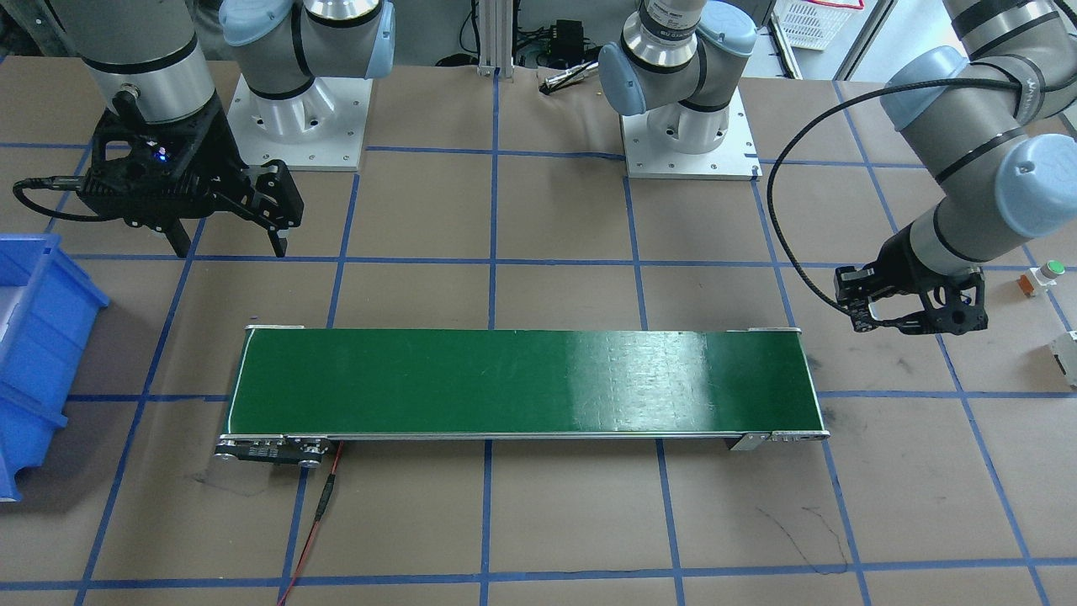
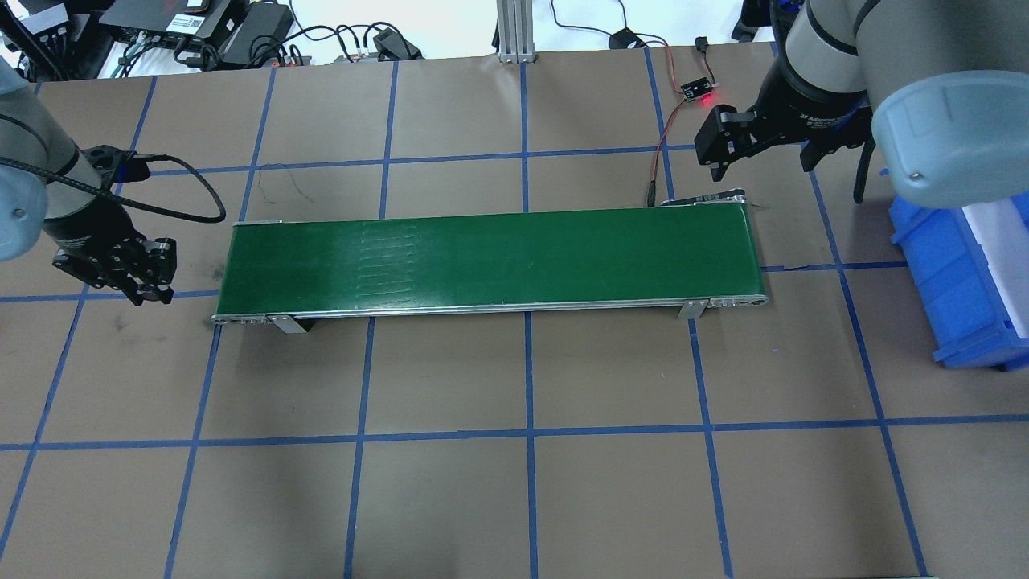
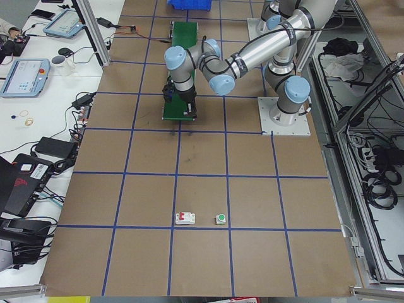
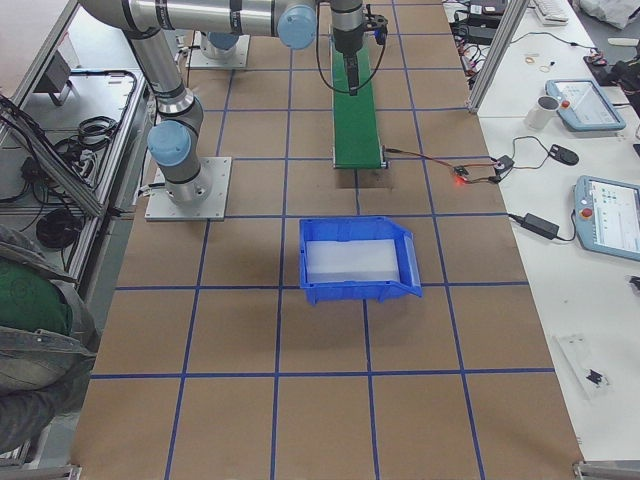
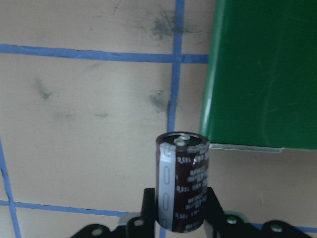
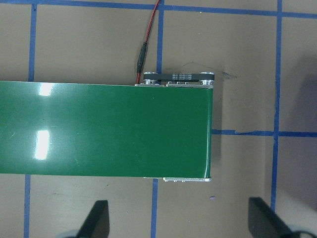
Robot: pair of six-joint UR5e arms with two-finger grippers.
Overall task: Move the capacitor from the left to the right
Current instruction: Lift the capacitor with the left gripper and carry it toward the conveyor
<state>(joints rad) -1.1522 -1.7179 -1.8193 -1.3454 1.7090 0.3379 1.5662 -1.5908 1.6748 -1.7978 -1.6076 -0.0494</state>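
The capacitor [image 5: 182, 181], a dark stubby cylinder with pale print and a silvery top, lies on its side between the fingers of my left gripper [image 5: 181, 214], which is shut on it. This gripper [image 2: 149, 281] hovers over the brown table just off the left end of the green conveyor belt [image 2: 490, 257]; in the front-facing view it [image 1: 917, 316] is at the right. The capacitor itself is not discernible in the exterior views. My right gripper [image 2: 764, 157] is open and empty above the far right end of the belt [image 6: 104, 129], with its fingers [image 6: 96, 218] spread wide.
A blue bin [image 2: 957, 273] stands on the table beyond the belt's right end. A white block with a green button [image 1: 1043, 276] and a white boxy part [image 1: 1067, 353] lie on the table past my left gripper. A red wire [image 6: 148, 34] runs from the belt's right end.
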